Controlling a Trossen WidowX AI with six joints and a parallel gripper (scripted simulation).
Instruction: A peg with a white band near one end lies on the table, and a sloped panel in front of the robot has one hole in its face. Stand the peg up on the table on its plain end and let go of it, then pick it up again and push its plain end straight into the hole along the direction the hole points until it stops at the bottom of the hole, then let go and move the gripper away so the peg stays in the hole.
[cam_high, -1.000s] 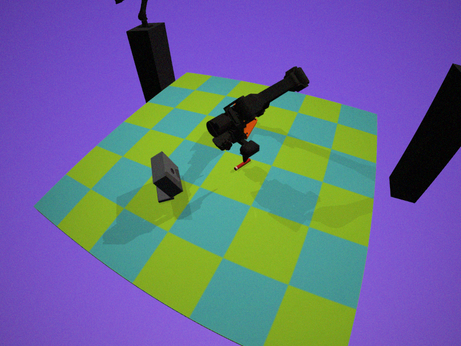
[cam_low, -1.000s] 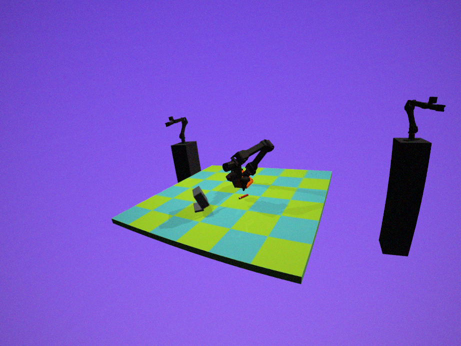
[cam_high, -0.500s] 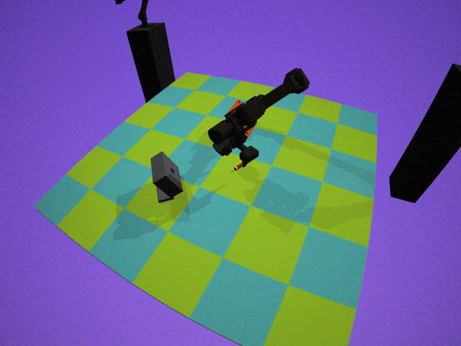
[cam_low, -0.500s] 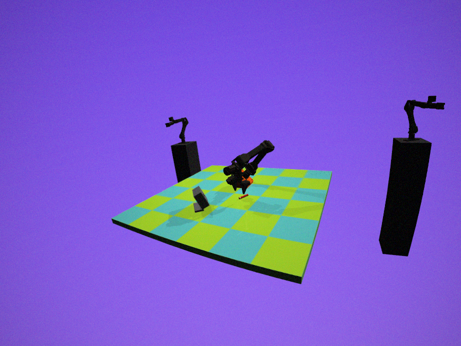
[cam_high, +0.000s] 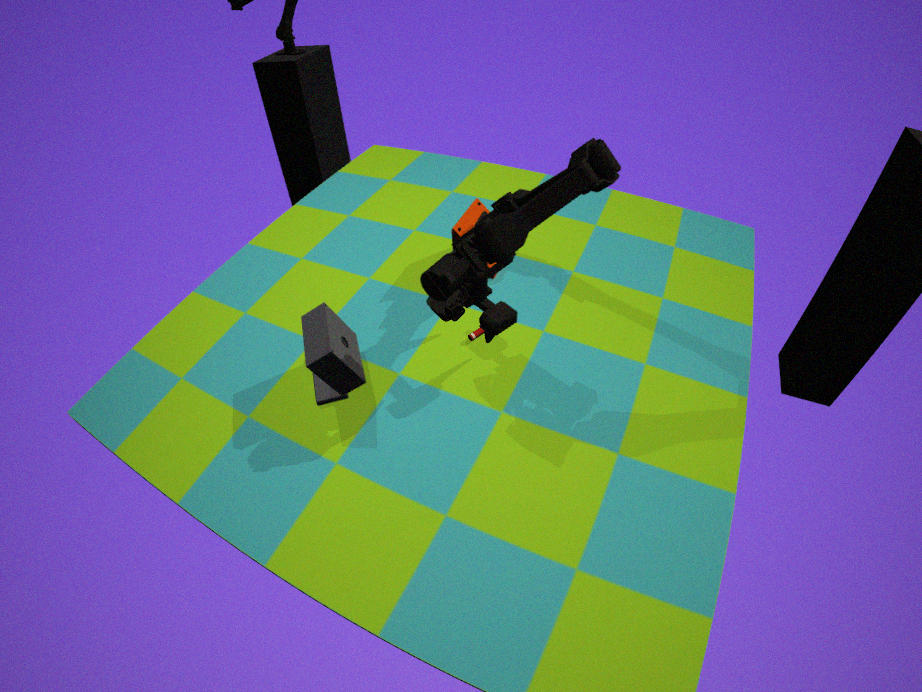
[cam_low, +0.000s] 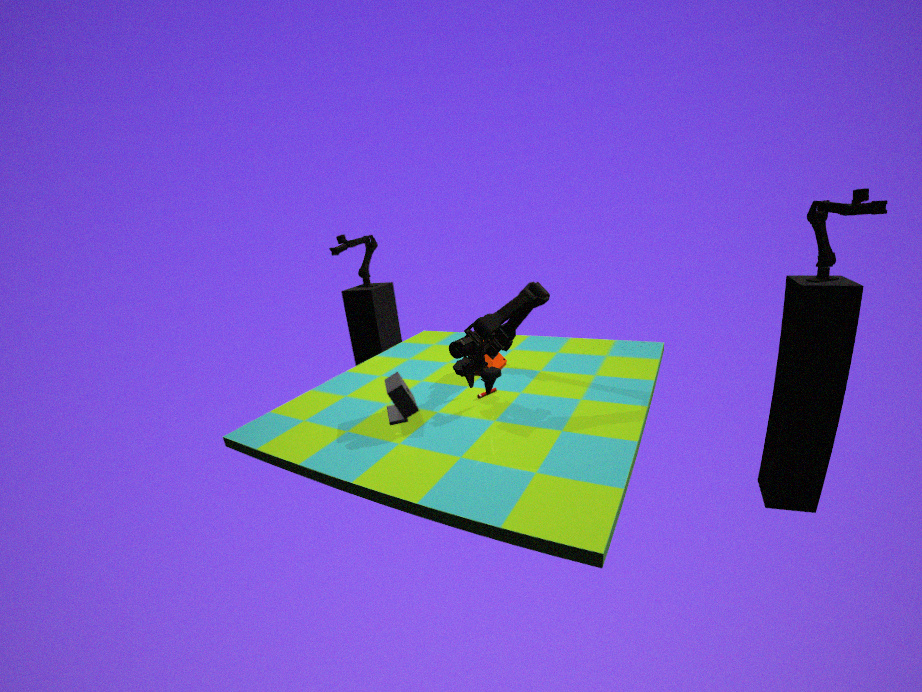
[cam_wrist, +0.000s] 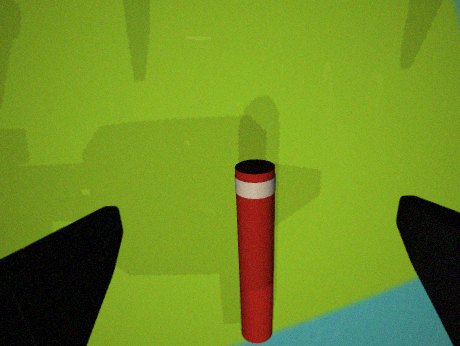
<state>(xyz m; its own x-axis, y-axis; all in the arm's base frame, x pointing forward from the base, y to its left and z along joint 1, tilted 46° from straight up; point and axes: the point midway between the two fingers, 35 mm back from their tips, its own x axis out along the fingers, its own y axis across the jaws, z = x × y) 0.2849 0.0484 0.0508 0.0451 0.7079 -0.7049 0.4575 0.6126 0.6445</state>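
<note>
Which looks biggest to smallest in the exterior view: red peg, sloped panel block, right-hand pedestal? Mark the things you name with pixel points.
1. Right-hand pedestal (cam_high: 856, 290) (cam_low: 808, 394)
2. Sloped panel block (cam_high: 335, 350) (cam_low: 401, 394)
3. Red peg (cam_high: 476, 334) (cam_low: 484, 394) (cam_wrist: 256, 240), partly hidden by the jaws

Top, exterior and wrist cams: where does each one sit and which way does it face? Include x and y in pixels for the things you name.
Top: high off one side, looking steeply down on the checkered board (cam_high: 521, 633); arm (cam_high: 551, 197) in view.
Exterior: lower and farther back, looking across; same arm (cam_low: 513, 305) in view.
Wrist: above the red peg (cam_wrist: 256, 240), facing down; only two black fingertips show.
Top and exterior share the sloped panel (cam_high: 323, 338) (cam_low: 399, 393).
</note>
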